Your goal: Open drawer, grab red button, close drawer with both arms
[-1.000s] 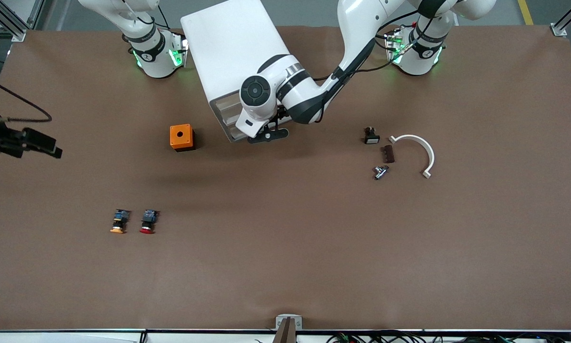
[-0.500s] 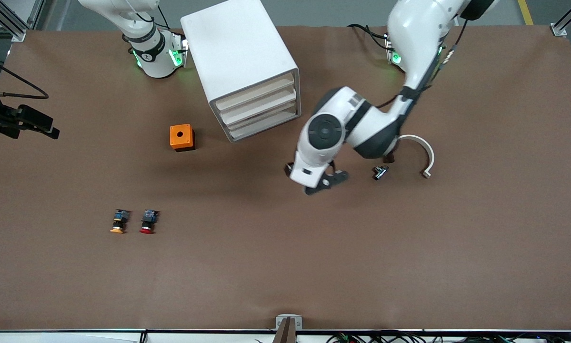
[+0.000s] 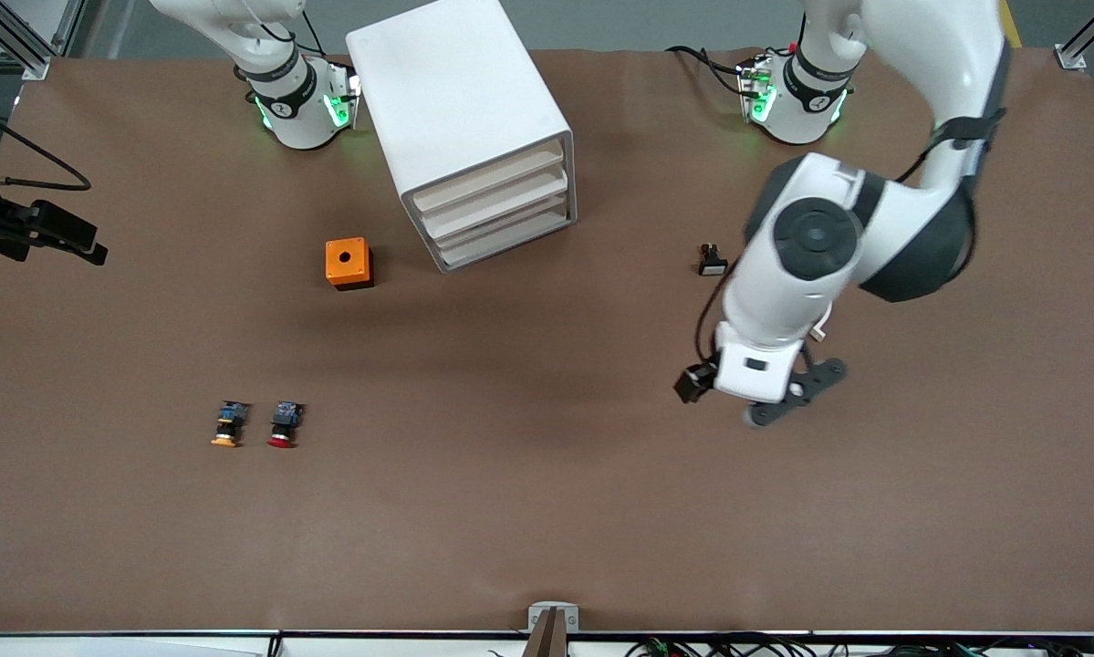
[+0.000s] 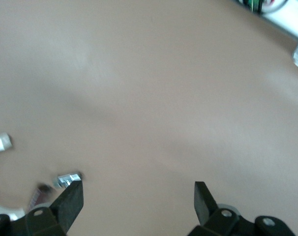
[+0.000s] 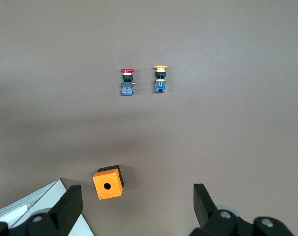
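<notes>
The white cabinet [image 3: 455, 100] stands near the right arm's base, and its second drawer [image 3: 501, 196] sits flush with the two others. The red-capped button [image 3: 282, 425] lies on the table beside an orange-yellow one [image 3: 227, 425], nearer the front camera than the cabinet. My left gripper [image 3: 797, 394] is open and empty over bare table toward the left arm's end. Its wrist view [image 4: 139, 191] shows only table between the fingers. My right gripper [image 5: 136, 196] is open and empty, high above the table. Its view shows the red button [image 5: 127, 81] and a cabinet corner [image 5: 36, 206].
An orange cube with a round hole [image 3: 348, 263] sits beside the cabinet and also shows in the right wrist view [image 5: 108, 182]. A small black switch [image 3: 711, 261] lies by the left arm. A metal part [image 4: 68, 179] and a white bracket end [image 4: 1, 142] lie under the left gripper.
My left gripper has swung away from the cabinet front, toward the left arm's end of the table and lower in the front view. The right arm's hand shifted slightly.
</notes>
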You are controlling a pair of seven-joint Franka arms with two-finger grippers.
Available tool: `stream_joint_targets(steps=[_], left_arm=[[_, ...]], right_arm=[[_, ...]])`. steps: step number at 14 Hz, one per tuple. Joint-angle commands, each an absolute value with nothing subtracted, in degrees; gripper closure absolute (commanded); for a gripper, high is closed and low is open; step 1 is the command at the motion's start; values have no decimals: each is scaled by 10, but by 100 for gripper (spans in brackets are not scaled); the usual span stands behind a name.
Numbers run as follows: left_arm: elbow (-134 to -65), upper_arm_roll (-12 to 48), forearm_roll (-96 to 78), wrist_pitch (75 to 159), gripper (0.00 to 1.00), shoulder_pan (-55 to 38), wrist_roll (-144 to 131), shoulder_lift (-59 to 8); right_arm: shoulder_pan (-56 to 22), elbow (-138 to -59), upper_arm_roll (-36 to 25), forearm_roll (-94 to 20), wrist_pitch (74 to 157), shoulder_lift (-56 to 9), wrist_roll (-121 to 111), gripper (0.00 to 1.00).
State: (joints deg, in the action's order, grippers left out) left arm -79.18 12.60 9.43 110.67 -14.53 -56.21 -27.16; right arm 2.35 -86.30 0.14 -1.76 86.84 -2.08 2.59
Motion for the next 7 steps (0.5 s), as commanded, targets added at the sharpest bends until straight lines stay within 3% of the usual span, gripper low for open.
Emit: stream_joint_targets(steps=[1, 7], left_arm=[[-804, 133, 104, 1098, 1, -103, -501, -232], [-804, 137, 96, 1006, 1, -35, -356, -164]], right_arm=[[29, -889, 8, -7, 879, 1, 35, 0], [27, -888, 11, 15, 879, -1, 35, 0]])
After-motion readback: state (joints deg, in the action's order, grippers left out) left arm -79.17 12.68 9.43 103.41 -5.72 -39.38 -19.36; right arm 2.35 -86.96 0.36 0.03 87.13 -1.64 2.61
